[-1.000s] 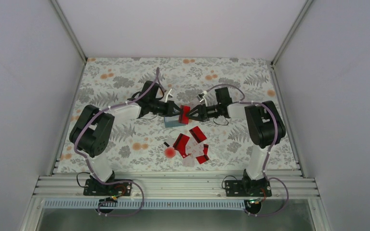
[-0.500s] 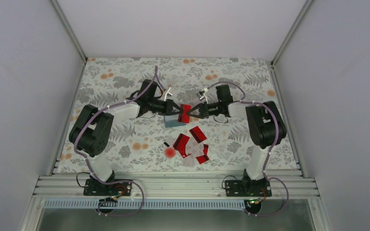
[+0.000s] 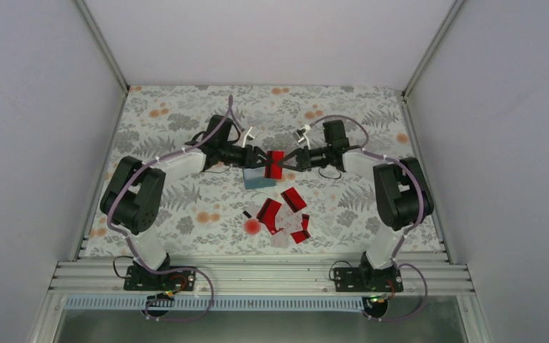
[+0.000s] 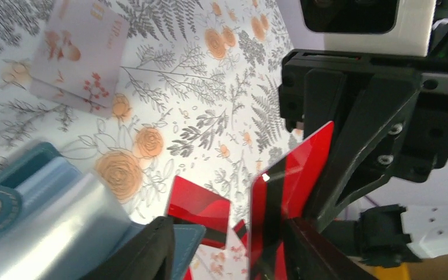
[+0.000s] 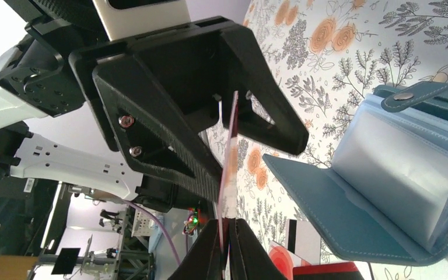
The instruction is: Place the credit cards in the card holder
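A: Nearest the bases?
B: Slotted aluminium rail [image 3: 257,275], then the tablecloth [image 3: 179,118], which is matt with grey ferns and orange blossoms. On it lie the loose cards [image 3: 286,214]: thin flat rectangles, glossy red and pale, overlapping in a small heap. Just left of them lies a pale card with a red disc [image 3: 251,226] and a black stripe [image 3: 246,214].

A: Card holder?
B: Just beyond the heap, on the cloth. The card holder [image 3: 259,180] is teal and leather-like with stitched edges, and it lies open. Clear plastic sleeves bulge from the cover. A strap carries a metal snap.

A: Card in play?
B: The red card [image 3: 276,164] is glossy with a dark stripe. It stands on edge off the cloth by the holder's far right corner, between the two grippers.

A: Fingers?
B: Right gripper [image 5: 228,228]: black fingers pinched tight on the card's edge. Left gripper [image 4: 228,233]: fingers parted to either side of the card with a gap showing, so not clamping.

A: Farther back?
B: The patterned cloth runs to smooth white walls [image 3: 257,43] with metal corner posts.
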`<state>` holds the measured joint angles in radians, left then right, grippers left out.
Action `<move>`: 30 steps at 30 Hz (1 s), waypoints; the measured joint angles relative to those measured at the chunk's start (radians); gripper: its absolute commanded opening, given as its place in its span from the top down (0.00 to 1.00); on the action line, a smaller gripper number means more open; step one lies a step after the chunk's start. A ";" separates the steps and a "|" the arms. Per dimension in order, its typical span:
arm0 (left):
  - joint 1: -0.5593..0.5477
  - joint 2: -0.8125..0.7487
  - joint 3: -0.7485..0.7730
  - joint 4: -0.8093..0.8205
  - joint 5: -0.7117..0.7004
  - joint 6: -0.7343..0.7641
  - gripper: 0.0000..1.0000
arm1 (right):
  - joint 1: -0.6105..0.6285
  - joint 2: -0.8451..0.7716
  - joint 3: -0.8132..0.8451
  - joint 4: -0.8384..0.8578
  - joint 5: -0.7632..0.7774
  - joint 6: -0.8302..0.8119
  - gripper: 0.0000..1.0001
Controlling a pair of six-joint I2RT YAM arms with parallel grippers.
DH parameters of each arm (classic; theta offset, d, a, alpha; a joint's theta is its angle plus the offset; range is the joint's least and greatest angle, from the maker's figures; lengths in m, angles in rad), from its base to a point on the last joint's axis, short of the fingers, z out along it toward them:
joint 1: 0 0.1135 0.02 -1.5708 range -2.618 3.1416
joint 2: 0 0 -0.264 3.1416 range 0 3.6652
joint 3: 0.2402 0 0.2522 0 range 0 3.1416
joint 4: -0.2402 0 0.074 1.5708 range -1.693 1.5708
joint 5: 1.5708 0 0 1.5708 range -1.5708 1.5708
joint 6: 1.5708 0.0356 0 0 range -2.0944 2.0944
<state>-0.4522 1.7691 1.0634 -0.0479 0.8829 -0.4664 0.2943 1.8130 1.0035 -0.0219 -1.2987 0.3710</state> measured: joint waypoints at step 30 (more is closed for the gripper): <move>-0.117 -0.073 0.051 -0.388 -0.447 0.488 0.47 | 0.000 -0.342 0.089 -0.575 0.665 0.008 0.96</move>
<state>-0.5690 1.6958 1.1141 -0.4358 0.4362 0.0219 0.2943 1.4708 1.0927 -0.5968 -0.6334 0.3794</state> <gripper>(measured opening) 0.556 0.040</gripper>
